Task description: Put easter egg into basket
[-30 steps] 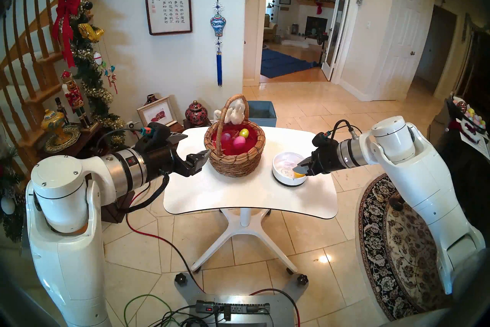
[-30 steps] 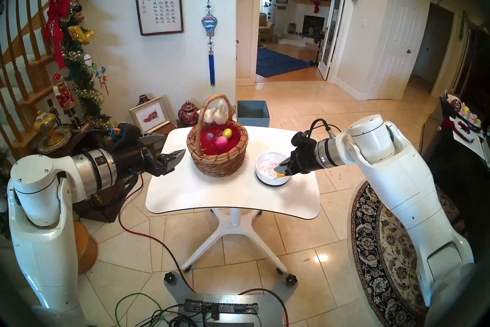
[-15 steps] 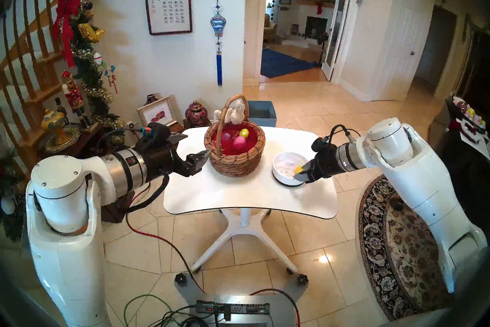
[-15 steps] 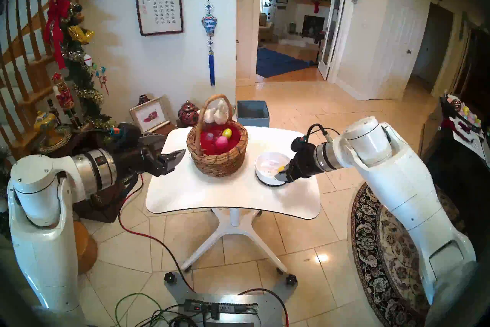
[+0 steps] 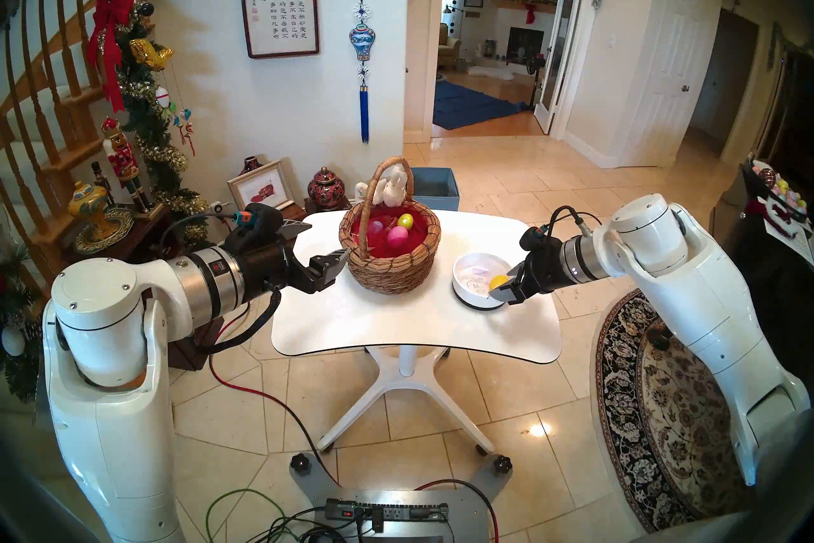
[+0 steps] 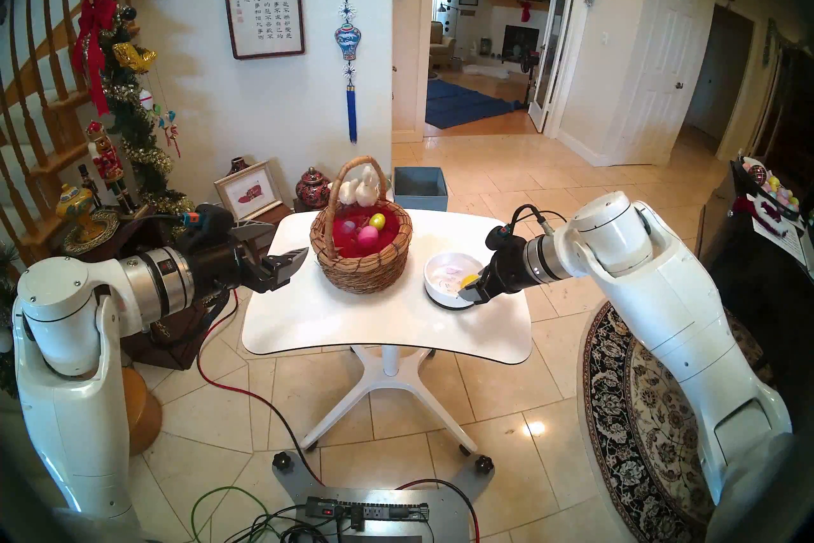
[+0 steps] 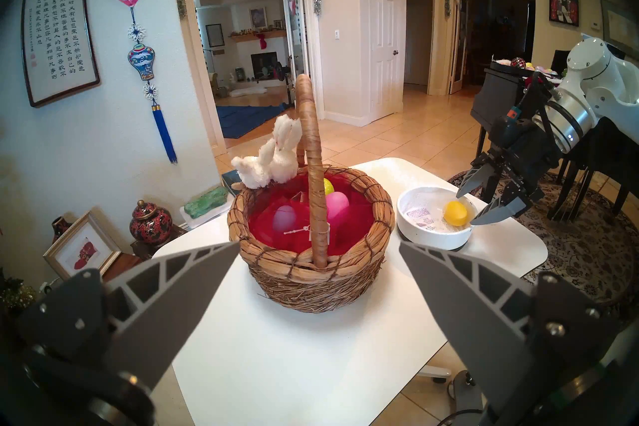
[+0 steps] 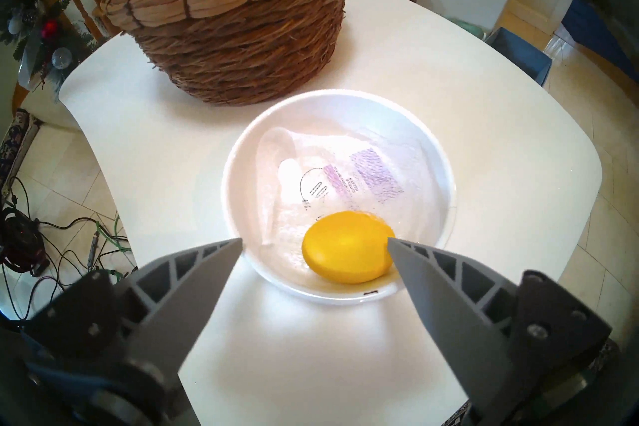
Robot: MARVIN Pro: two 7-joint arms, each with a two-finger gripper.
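Right gripper (image 8: 314, 243) spread wide at white bowl (image 8: 242, 152), grasping nothing.
Yellow egg (image 8: 345, 247) against its right finger; basket (image 8: 238, 45) beyond; plastic bag print unreadable. Left gripper (image 7: 320, 247) also spread.

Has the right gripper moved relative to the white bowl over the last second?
Yes. The right gripper has drawn back toward the white bowl's near-right rim, uncovering the yellow egg.

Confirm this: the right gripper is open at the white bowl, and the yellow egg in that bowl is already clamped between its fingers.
Not clamped. The right wrist view shows the right gripper open at the white bowl, with the yellow egg lying loose in it: one finger is at its side, the other is apart from it, over the rim.
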